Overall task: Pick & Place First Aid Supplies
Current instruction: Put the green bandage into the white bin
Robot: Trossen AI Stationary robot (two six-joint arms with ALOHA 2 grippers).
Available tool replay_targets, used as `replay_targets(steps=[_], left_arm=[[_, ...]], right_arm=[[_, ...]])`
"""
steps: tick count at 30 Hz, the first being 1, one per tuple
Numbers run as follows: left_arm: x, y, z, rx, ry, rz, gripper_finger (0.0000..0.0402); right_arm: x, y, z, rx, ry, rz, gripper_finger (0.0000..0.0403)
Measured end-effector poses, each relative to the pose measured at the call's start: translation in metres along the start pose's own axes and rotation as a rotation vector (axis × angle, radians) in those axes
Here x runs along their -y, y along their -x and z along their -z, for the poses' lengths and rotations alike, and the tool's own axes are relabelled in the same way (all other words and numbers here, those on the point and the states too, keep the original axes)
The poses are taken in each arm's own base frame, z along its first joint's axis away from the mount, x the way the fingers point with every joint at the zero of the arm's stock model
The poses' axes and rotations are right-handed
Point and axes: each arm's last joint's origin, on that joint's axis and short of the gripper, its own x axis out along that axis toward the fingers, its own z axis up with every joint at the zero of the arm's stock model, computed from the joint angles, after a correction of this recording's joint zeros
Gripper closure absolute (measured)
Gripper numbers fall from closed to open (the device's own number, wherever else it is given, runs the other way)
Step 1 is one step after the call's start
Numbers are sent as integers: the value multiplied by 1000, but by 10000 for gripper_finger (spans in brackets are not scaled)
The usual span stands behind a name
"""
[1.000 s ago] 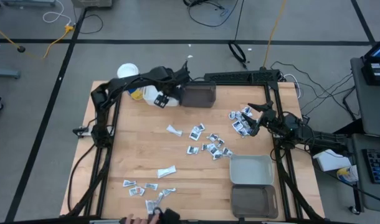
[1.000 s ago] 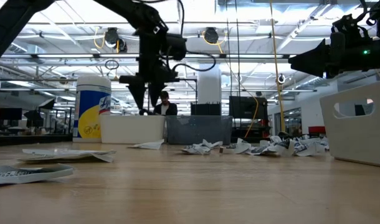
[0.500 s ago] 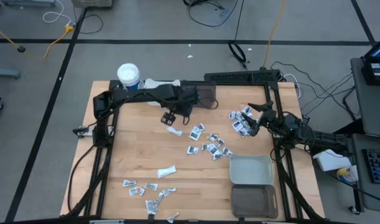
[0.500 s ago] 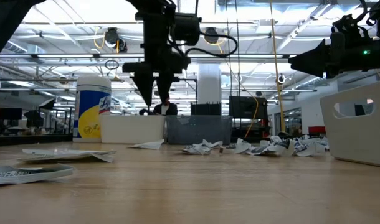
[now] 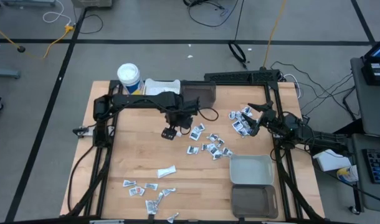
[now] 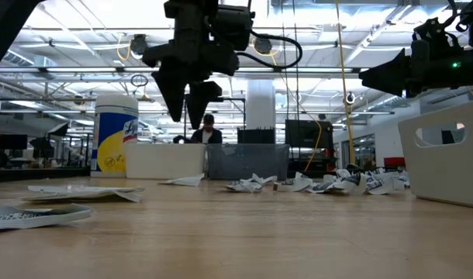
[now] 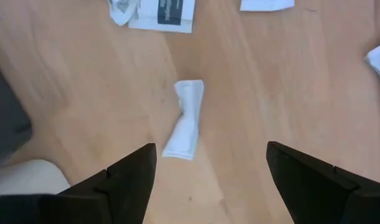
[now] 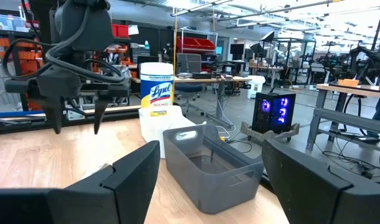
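Note:
Many small white and silvery packets lie flat on the wooden table: a cluster in the middle point(image 5: 209, 146), a group under my right gripper point(image 5: 240, 121), and some near the front edge point(image 5: 146, 190). My left gripper point(image 5: 170, 132) hangs open above the table's middle, fingers pointing down point(image 6: 187, 118). A long white sachet point(image 7: 185, 118) lies flat on the wood below and just beyond its fingertips point(image 7: 210, 149). My right gripper point(image 5: 255, 118) waits open at the table's right side point(image 8: 212, 146), above the packets there.
A white bin point(image 5: 162, 87) and a dark grey bin point(image 5: 198, 94) stand at the far edge, with a yellow-banded white canister point(image 5: 129, 76) to their left. A grey bin point(image 5: 251, 169) and a dark bin point(image 5: 253, 200) sit at the near right. Bare wood lies at the left.
My left gripper has swung away from the white bin at the far edge, toward the near edge and a little to the right, and now hangs over the long white sachet in the table's middle. The hand that showed at the near edge is gone.

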Motion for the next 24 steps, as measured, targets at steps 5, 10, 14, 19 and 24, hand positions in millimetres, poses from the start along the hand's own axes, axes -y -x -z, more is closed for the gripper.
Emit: replay_targets(steps=[5, 10, 14, 19, 24], left_arm=[[-1, -7, 0, 5, -22, -8, 95], [-2, -28, 2, 14, -31, -13, 109], [-4, -42, 2, 47, -50, -33, 119], [-8, -56, 5, 81, -31, -41, 128], [-8, -75, 11, 92, -22, -39, 123]], right_arm=[[0, 0, 0, 0, 0, 0, 124], [0, 0, 0, 0, 0, 0, 124], [0, 0, 0, 0, 0, 1, 124], [0, 0, 0, 0, 0, 0, 124], [0, 0, 0, 0, 0, 0, 124]])
